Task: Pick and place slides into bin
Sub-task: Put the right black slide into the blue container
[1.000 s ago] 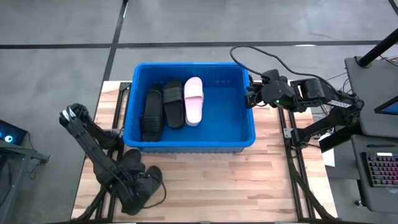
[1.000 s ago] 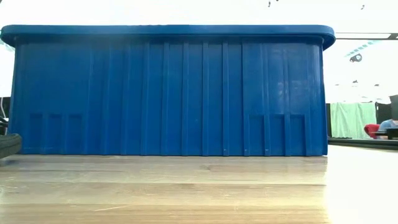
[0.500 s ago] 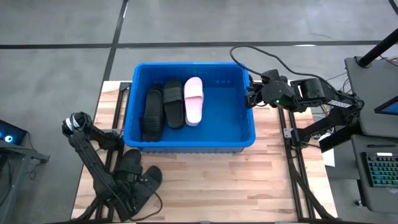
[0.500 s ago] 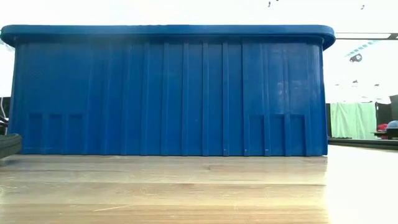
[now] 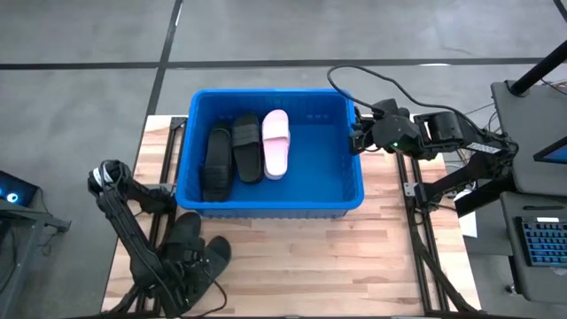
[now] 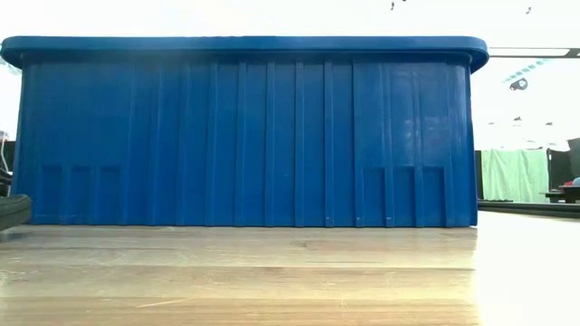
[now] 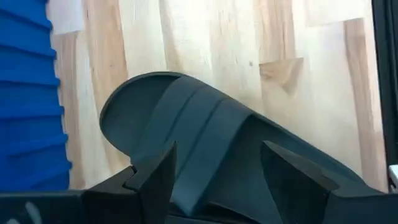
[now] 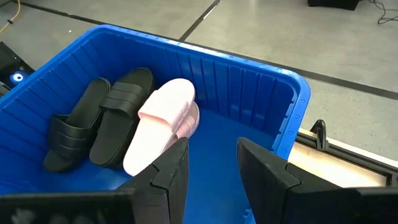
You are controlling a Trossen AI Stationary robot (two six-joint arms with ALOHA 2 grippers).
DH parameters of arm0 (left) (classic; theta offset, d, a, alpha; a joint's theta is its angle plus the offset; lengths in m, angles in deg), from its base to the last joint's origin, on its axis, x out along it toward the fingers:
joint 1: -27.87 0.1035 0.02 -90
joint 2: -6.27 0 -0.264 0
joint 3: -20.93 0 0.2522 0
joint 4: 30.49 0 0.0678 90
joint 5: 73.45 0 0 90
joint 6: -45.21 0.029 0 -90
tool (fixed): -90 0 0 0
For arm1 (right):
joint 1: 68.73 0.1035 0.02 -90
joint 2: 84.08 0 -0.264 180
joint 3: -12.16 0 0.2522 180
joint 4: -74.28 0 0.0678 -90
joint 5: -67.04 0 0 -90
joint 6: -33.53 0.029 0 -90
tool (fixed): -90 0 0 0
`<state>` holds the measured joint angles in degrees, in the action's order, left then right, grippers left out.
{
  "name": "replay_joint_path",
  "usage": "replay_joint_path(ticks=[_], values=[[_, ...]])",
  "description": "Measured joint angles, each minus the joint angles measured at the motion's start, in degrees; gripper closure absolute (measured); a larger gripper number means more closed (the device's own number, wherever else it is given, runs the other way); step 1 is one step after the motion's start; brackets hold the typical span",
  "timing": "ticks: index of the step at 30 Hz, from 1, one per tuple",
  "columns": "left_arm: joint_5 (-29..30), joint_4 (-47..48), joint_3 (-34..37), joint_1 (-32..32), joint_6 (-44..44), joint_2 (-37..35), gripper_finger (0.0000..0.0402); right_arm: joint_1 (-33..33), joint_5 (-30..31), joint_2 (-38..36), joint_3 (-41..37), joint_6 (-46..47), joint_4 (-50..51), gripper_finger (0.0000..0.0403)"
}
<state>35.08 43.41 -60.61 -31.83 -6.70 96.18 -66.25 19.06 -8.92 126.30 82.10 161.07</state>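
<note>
High view first: the bin [image 5: 354, 159] sits at the far middle of the worktop [image 5: 372, 257], and nothing about it has changed over the last second. Four slides lie in its left half, two black slides [image 5: 232, 152] and two pale pink slides, one partly under the other, and they have not moved either. My right arm has stayed put at the bin's right rim, my right claw [image 5: 358, 139] just outside the wall with its fingers a little apart and nothing between them.

What has changed is my left arm. It has swung lower and nearer the worktop's near left corner, and my left claw [image 5: 182, 270] is now down over the black slide [image 7: 205, 143] that lies on the wood just in front of the bin's near left corner. From the left wrist view, my fingers stand apart on either side of its strap, not yet clamped. I judge this as the approach finishing: the grasp comes next, then a lift over the rim.
</note>
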Motion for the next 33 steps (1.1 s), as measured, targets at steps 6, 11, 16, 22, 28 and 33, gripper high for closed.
replay_joint_path(ticks=[6, 11, 16, 22, 28, 33], values=[[0.23, 2.54, 0.28, -0.17, 0.36, 2.34, 0.0185, 0.01, 0.00, 0.00, 0.00, -1.21, 0.01, 0.0275], [1.40, 4.08, -1.35, -0.79, 5.69, 7.31, 0.0185, 0.02, -0.02, 0.00, 0.00, -1.23, 0.02, 0.0275], [5.08, 13.03, -4.02, -0.68, 1.45, 12.47, 0.0185, 0.02, 0.00, 0.00, 0.00, -1.21, 0.02, 0.0275], [5.86, 13.47, -4.48, -0.70, -1.82, 16.04, 0.0185, 0.00, 0.00, 0.00, 0.00, -1.22, 0.02, 0.0275], [6.04, 14.46, -4.19, -0.53, -6.04, 18.09, 0.0185, 0.00, -0.02, 0.00, 0.00, -1.21, 0.00, 0.0275], [7.53, 14.46, -3.92, -0.42, -6.26, 18.33, 0.0206, 0.00, -0.01, 0.00, 0.00, -1.21, 0.00, 0.0275]])
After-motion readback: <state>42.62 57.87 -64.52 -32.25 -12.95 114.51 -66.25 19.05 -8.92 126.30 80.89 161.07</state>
